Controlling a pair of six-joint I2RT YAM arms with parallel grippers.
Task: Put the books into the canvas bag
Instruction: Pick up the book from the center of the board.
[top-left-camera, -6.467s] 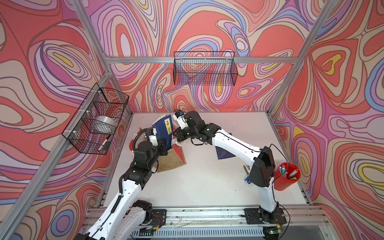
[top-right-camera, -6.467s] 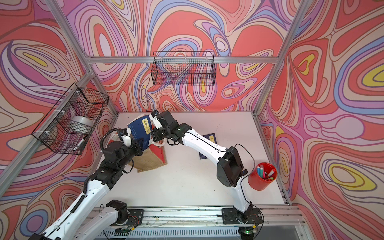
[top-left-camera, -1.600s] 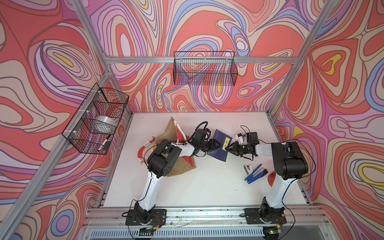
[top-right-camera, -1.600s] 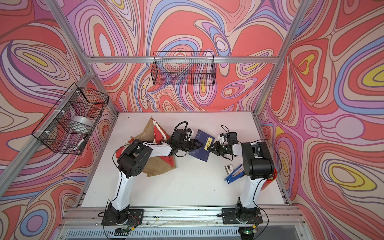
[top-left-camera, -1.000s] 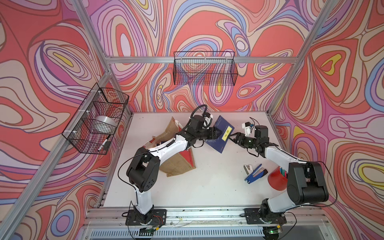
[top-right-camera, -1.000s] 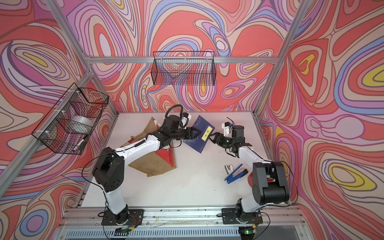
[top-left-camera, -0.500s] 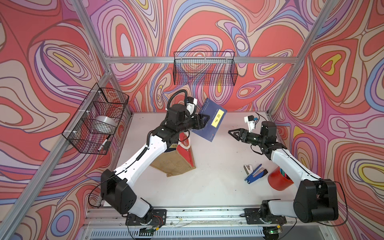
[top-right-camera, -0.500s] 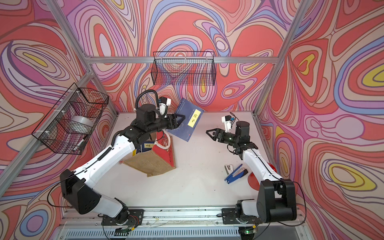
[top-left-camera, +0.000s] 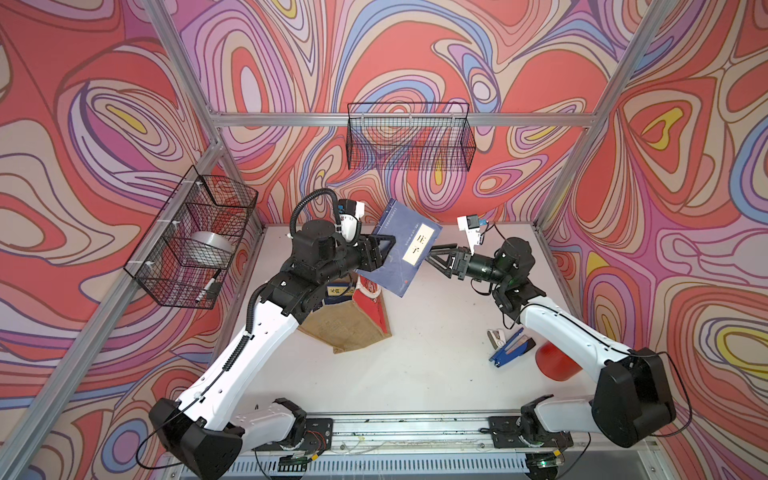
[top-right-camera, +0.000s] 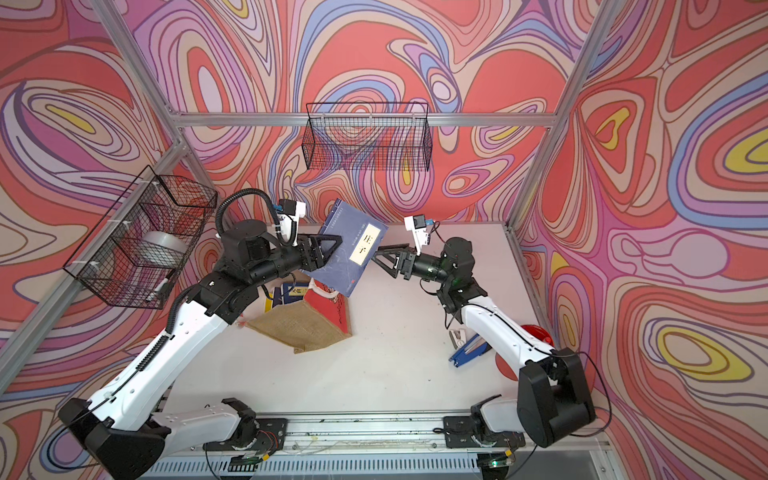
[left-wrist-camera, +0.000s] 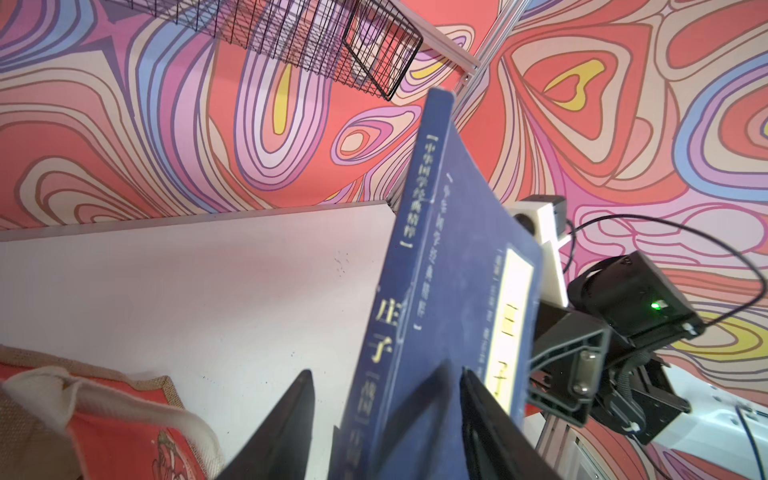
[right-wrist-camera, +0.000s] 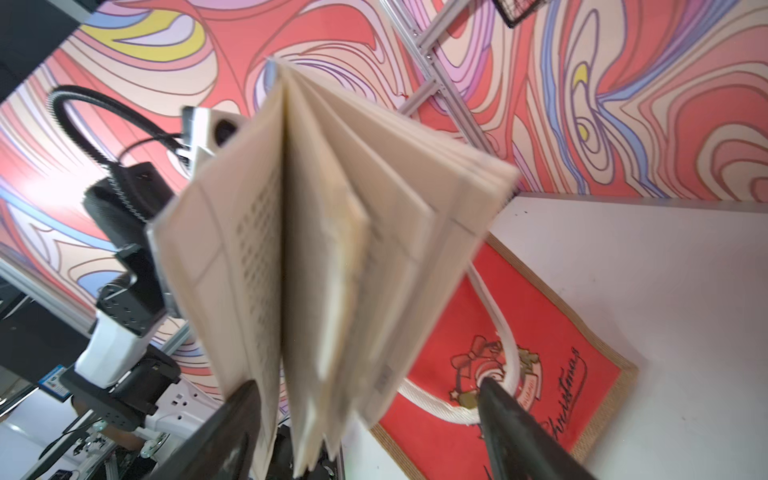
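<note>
probably a lab: framed, patterned robot enclosure (top-left-camera: 232, 120).

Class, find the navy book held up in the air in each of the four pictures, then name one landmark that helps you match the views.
Top views: the navy book is lifted mid-scene between the two arms, above the canvas bag.
Left wrist: spine and cover fill the middle, clamped in the left gripper.
Right wrist: its fanned pages fill the centre.
Shared landmark: the bag's red panel.
</note>
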